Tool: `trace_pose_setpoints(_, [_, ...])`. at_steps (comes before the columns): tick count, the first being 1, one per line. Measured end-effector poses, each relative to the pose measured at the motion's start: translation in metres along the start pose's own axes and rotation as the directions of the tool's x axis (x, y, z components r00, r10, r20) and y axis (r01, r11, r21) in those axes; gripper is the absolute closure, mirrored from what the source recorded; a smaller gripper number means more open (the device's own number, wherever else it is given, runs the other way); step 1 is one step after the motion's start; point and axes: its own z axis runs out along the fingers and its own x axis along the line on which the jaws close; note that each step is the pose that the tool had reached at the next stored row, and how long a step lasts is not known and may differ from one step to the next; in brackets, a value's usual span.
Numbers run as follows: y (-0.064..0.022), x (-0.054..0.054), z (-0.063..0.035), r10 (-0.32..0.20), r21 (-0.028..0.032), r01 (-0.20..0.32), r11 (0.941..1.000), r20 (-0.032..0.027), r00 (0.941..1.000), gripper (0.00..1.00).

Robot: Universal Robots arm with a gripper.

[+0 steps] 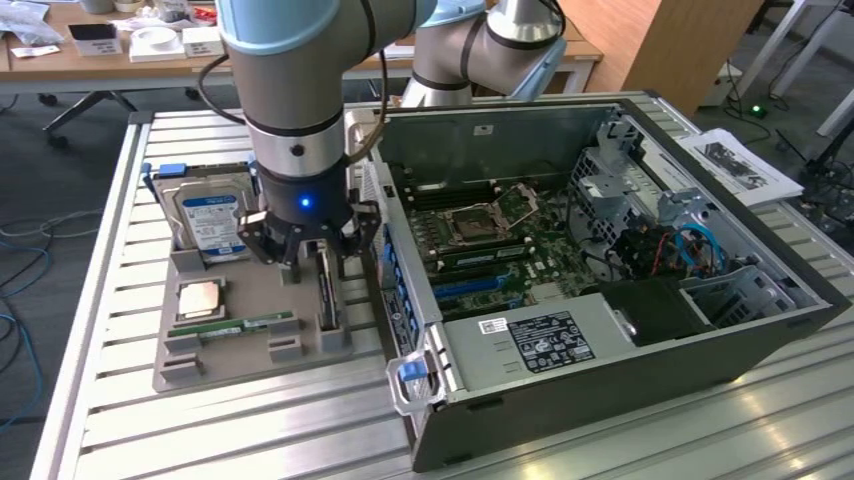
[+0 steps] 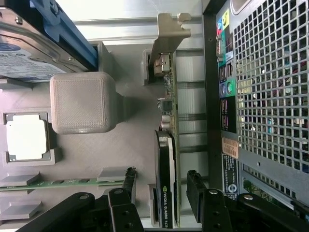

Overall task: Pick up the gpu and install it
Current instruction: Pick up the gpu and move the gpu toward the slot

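**pick-up step: open claw astride the gpu**

the claw (image 1: 320, 255) (image 2: 162, 193) is wide open and holds nothing. it hangs low over the grey tray (image 1: 200, 370) (image 2: 135, 145), w/ its fingers (image 2: 195, 191) one on each side of the gpu (image 1: 327, 290) (image 2: 166, 183), not touching it as far as i see. the gpu stands on its edge in the tray slot nearest the pc case (image 1: 601, 380) (image 2: 265, 96), not yet lifted. so i judge the pick-up is in hand and the install not begun. a good grip calls for fingers square on both faces of the card.

also in the tray: hard drive (image 1: 214, 215) (image 2: 29, 63) in its slot, cpu (image 1: 200, 297) (image 2: 24, 137) in a square pocket, memory stick (image 1: 247, 324) (image 2: 63, 182) lying in its holder. the pc case, just beside the tray, lies open w/ the motherboard (image 1: 521, 250) inside.
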Motion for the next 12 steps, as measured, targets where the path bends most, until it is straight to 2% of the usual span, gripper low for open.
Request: trace_pose_setpoints(12, [-0.0005, 0.0002, 0.0087, 0.000, 0.0001, 0.000, 1.0000, -0.0002, 1.0000, 0.45])
